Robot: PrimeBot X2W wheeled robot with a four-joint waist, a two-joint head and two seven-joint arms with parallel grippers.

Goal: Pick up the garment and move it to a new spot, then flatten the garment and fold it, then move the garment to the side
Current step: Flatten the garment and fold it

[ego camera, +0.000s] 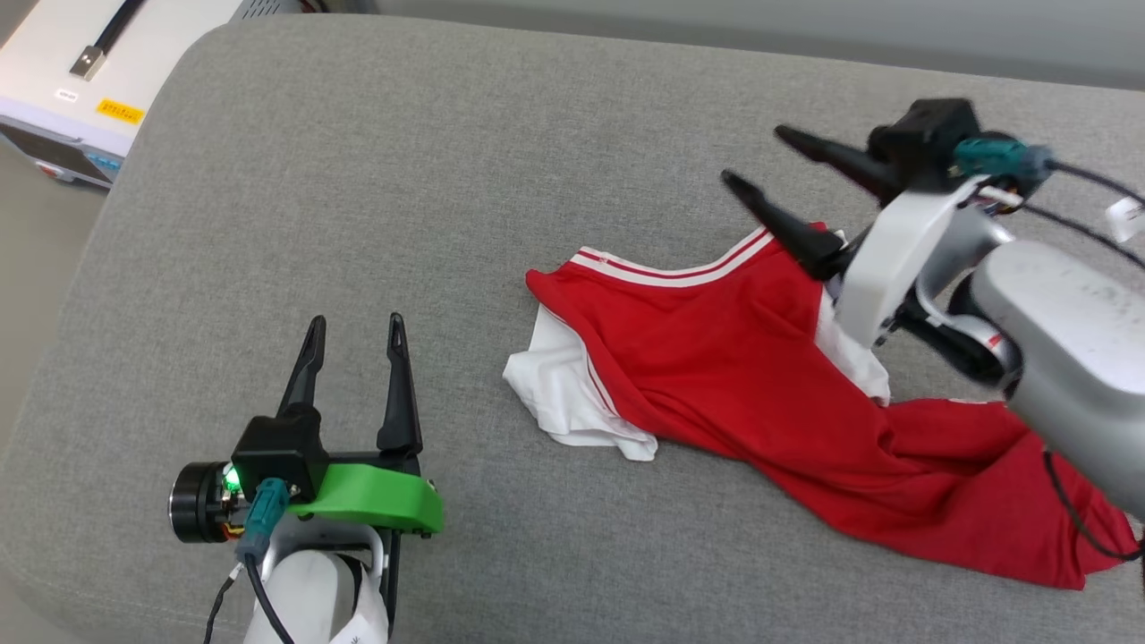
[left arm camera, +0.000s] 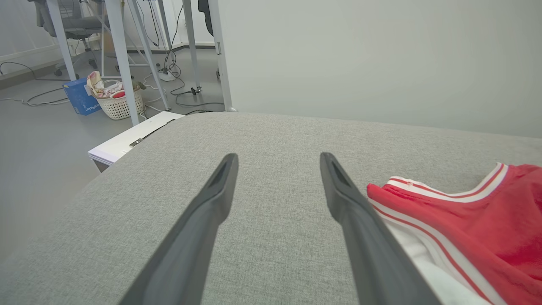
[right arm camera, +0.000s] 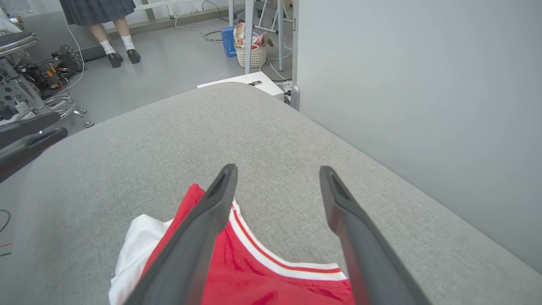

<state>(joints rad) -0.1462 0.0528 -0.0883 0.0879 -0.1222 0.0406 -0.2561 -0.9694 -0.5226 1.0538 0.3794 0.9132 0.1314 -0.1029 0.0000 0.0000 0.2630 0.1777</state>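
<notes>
The garment (ego camera: pixel 787 394) lies crumpled on the grey padded surface (ego camera: pixel 447 206), red with a white sleeve at its left end and a striped trim along its far edge. It reaches into the left wrist view as the garment (left arm camera: pixel 487 224) and into the right wrist view as the garment (right arm camera: pixel 258 275). My right gripper (ego camera: pixel 750 154) hangs open above the garment's far right part, nothing between its fingers (right arm camera: pixel 211 212). My left gripper (ego camera: pixel 355 322) stands open over bare surface, left of the white sleeve, with its fingers (left arm camera: pixel 203 220) empty.
A white box (ego camera: pixel 80 80) stands off the surface's far left corner. A grey wall (right arm camera: pixel 423 84) runs along the far side. On the floor beyond are a laundry basket (right arm camera: pixel 256 53), table legs and a person's legs (right arm camera: pixel 112 42).
</notes>
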